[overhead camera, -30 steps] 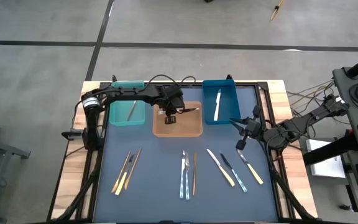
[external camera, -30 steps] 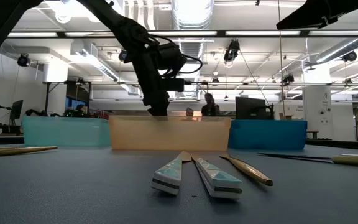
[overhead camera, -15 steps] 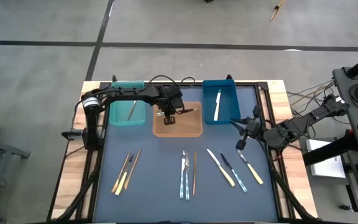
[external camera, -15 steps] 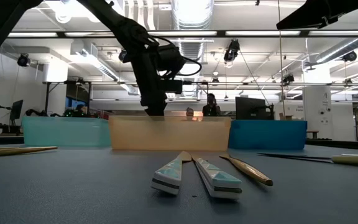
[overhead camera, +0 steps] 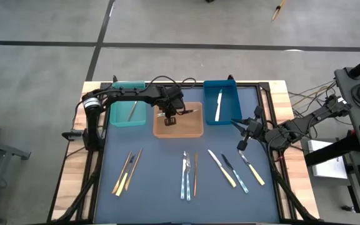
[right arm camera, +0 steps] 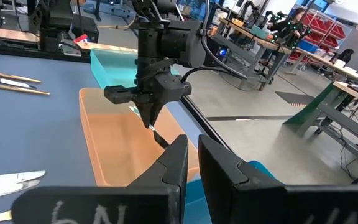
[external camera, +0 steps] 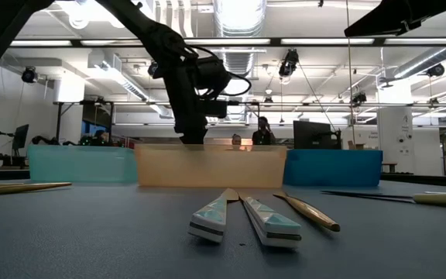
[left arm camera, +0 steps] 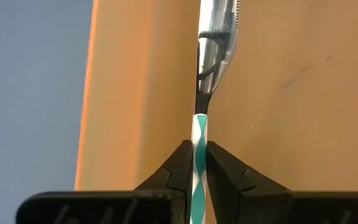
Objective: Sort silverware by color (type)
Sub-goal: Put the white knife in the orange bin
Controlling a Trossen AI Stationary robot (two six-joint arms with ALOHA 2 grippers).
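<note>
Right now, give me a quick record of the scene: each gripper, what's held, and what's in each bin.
left gripper: over orange bin, shut on teal-and-white-handled knife
right gripper: waiting at the table's right side, shut, holding nothing
teal bin: one utensil
blue bin: one light utensil
table: loose silverware in the near half
</note>
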